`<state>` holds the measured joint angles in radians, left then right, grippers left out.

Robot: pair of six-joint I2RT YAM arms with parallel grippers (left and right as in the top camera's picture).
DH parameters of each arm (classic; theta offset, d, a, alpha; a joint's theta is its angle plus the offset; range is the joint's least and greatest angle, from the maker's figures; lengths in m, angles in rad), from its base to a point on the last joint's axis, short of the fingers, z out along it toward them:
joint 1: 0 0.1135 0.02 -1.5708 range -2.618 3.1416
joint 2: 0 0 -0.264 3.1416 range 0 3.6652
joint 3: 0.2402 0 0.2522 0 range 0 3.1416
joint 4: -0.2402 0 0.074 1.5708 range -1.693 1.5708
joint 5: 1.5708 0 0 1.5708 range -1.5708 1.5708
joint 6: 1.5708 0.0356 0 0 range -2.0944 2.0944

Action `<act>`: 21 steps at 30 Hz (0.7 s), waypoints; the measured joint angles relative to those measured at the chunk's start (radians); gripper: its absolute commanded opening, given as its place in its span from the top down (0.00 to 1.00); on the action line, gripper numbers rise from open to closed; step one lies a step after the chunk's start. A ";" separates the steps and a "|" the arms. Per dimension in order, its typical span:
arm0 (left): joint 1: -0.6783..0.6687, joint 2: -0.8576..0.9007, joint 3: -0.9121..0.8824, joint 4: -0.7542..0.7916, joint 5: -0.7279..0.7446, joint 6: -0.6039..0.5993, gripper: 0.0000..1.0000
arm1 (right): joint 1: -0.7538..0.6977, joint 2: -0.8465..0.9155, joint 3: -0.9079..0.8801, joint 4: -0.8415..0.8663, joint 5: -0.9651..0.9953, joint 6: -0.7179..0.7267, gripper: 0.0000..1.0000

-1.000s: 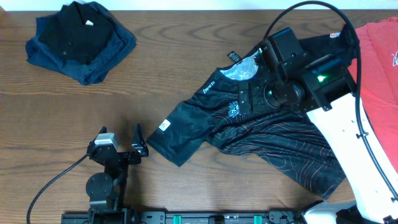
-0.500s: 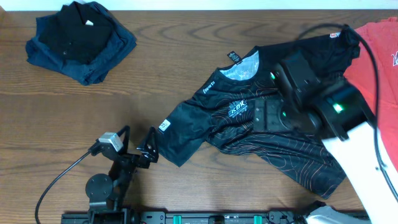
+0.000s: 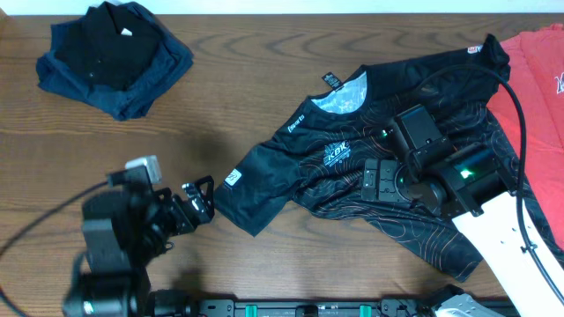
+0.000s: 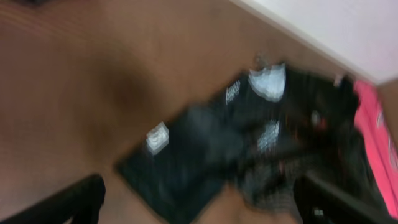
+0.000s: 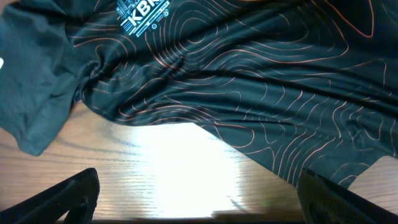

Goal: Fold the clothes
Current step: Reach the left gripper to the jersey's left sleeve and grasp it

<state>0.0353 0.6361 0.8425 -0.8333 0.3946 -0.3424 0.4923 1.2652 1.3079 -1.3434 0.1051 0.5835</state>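
Right gripper (image 3: 374, 180): jaws spread wide and empty, positioned above the jersey (image 3: 264, 176). In its wrist view, bare table (image 5: 174, 168) shows between the fingers, and the jersey's contour-lined body fills the field just ahead. Left gripper (image 3: 199, 201): jaws open and empty, over bare wood, not touching cloth; the nearest sleeve lies just ahead of it. A red T-shirt (image 3: 538, 97) lies beyond the jersey. A dark pile (image 3: 115, 57) lies well apart from both grippers.
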 measured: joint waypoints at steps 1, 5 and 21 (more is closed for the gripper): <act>0.000 0.044 0.042 -0.038 0.016 0.004 0.02 | 0.000 0.000 -0.002 0.002 0.000 0.003 0.01; 0.000 0.175 0.110 -0.088 0.075 0.014 0.02 | 0.000 0.000 -0.003 0.006 0.000 0.020 0.01; -0.170 0.666 0.113 -0.124 -0.227 -0.133 0.02 | 0.000 0.000 -0.006 0.020 0.000 0.035 0.01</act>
<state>-0.1349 1.3022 0.9550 -0.9573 0.1680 -0.4755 0.4923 1.2648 1.3018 -1.3235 0.1051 0.6182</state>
